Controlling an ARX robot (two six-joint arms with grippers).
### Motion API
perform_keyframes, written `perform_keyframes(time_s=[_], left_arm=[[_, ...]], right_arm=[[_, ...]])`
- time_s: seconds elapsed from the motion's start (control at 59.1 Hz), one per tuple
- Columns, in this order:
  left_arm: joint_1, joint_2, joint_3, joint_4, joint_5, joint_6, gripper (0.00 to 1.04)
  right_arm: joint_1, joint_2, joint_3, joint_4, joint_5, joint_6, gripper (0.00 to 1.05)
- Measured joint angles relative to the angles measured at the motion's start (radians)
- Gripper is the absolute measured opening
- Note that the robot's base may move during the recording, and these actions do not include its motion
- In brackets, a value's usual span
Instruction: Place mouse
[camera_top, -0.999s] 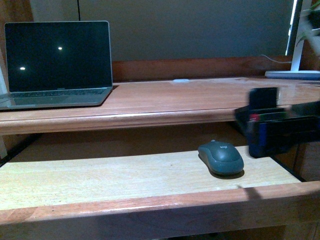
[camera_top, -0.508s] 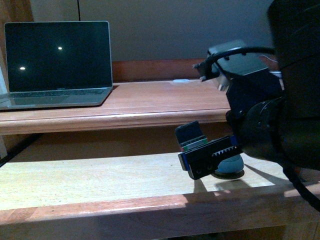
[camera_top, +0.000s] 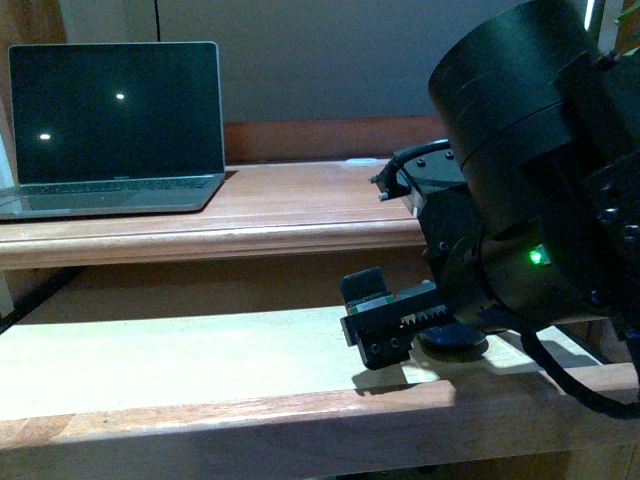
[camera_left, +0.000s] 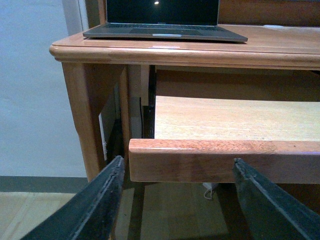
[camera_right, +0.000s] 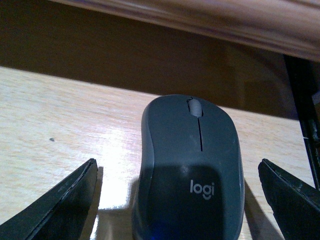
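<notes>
The mouse (camera_right: 192, 165) is a dark grey rounded dome with a "logi" logo, lying on the light wooden pull-out shelf (camera_right: 60, 115). My right gripper (camera_right: 177, 161) is open and straddles the mouse, one finger on each side, apart from it. In the front view the right gripper (camera_top: 385, 310) hangs low over the shelf (camera_top: 180, 360) and the arm hides the mouse except for a dark sliver (camera_top: 455, 342). My left gripper (camera_left: 177, 159) is open and empty, low in front of the shelf's front rail (camera_left: 220, 160) near its left corner.
An open laptop (camera_top: 115, 120) with a dark screen stands on the upper desk top (camera_top: 300, 195) at the left; it also shows in the left wrist view (camera_left: 160, 20). The desk top overhangs the back of the shelf. A desk leg (camera_left: 87, 110) and a pale wall stand beside the left gripper.
My right arm has swung in from the right and come down over the mouse, hiding most of it in the front view. The mouse and laptop have not moved.
</notes>
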Motion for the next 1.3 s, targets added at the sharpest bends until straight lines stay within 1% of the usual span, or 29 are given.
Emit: perform_keyframes(time_s=[0.034, 0.152, 0.203, 0.322, 0.356, 0.474, 0.525, 0.559, 0.576, 0.643, 0.745, 0.931, 1.117, 1.202, 1.304], left_arm=[[0.0, 0.0, 0.0, 0.0, 0.0, 0.0, 0.78], [0.0, 0.0, 0.0, 0.0, 0.0, 0.0, 0.95], [0.0, 0.0, 0.0, 0.0, 0.0, 0.002, 0.99], [0.0, 0.0, 0.0, 0.0, 0.0, 0.002, 0.97], [0.0, 0.0, 0.0, 0.0, 0.0, 0.002, 0.97], [0.0, 0.0, 0.0, 0.0, 0.0, 0.002, 0.97], [0.0, 0.0, 0.0, 0.0, 0.0, 0.002, 0.97], [0.0, 0.0, 0.0, 0.0, 0.0, 0.002, 0.97], [0.0, 0.0, 0.0, 0.0, 0.0, 0.002, 0.97], [0.0, 0.0, 0.0, 0.0, 0.0, 0.002, 0.97], [0.0, 0.0, 0.0, 0.0, 0.0, 0.002, 0.97], [0.0, 0.0, 0.0, 0.0, 0.0, 0.002, 0.97], [0.0, 0.0, 0.0, 0.0, 0.0, 0.002, 0.97], [0.0, 0.0, 0.0, 0.0, 0.0, 0.002, 0.97], [0.0, 0.0, 0.0, 0.0, 0.0, 0.002, 0.97]], right_arm=[[-0.002, 0.01, 0.007, -0.005, 0.002, 0.003, 0.97], [-0.009, 0.047, 0.043, -0.03, 0.005, 0.026, 0.97], [-0.012, 0.056, 0.058, -0.043, 0.005, 0.031, 0.97], [-0.016, 0.073, 0.077, -0.047, 0.003, 0.049, 0.97], [-0.017, 0.074, 0.078, -0.044, 0.001, 0.056, 0.95], [-0.02, 0.074, 0.076, -0.039, -0.014, 0.062, 0.81], [-0.026, 0.07, 0.069, -0.037, -0.027, 0.066, 0.71], [-0.028, 0.066, 0.066, -0.037, -0.032, 0.068, 0.67], [-0.032, 0.062, 0.062, -0.037, -0.037, 0.069, 0.64], [-0.041, 0.048, 0.055, -0.039, -0.046, 0.071, 0.58], [-0.061, 0.013, 0.045, -0.058, -0.065, 0.074, 0.55], [-0.099, -0.095, 0.069, -0.126, -0.106, 0.082, 0.55], [-0.091, -0.078, 0.261, -0.194, -0.108, 0.103, 0.55], [-0.06, 0.019, 0.432, -0.232, -0.079, 0.122, 0.55], [-0.028, 0.126, 0.573, -0.265, -0.06, 0.142, 0.55]])
